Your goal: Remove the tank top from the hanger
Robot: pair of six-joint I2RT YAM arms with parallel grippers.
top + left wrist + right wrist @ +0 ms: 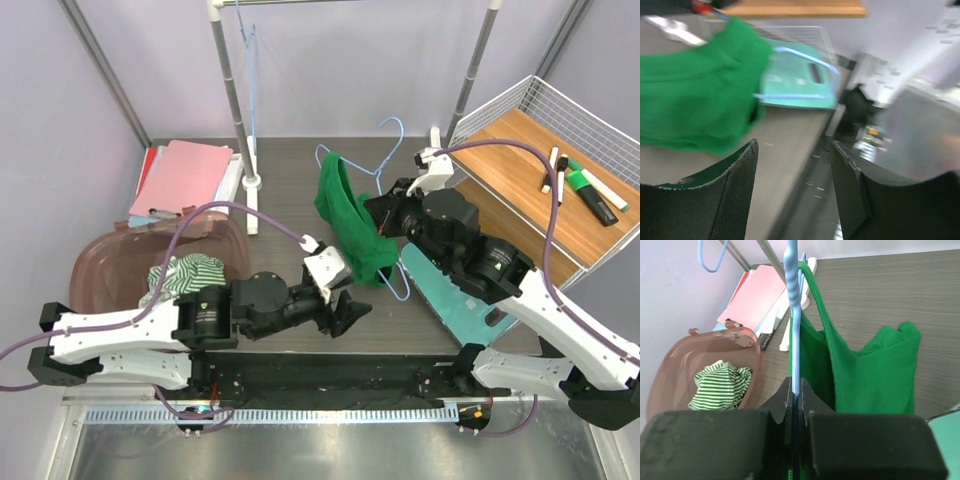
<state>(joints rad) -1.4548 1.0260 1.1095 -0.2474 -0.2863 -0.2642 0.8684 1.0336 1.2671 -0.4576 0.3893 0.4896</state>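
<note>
The green tank top (350, 225) hangs on a light blue wire hanger (392, 135) over the middle of the table. My right gripper (385, 220) is shut on the hanger's wire (794, 320), with the green top (875, 375) draped to its left. My left gripper (350, 312) is open and empty, well above the table just in front of the top's lower edge. In the left wrist view the green fabric (695, 100) lies up left of the open fingers (735, 195), apart from them, with a hanger end (800, 52) beyond it.
A brown tub (110, 265) with a green-striped garment (185, 272) sits at left. Pink folders (180, 175) lie behind it. A rack pole (235, 100) stands at back. A teal board (455, 295) lies right of the top. A wire shelf with markers (580, 190) is at right.
</note>
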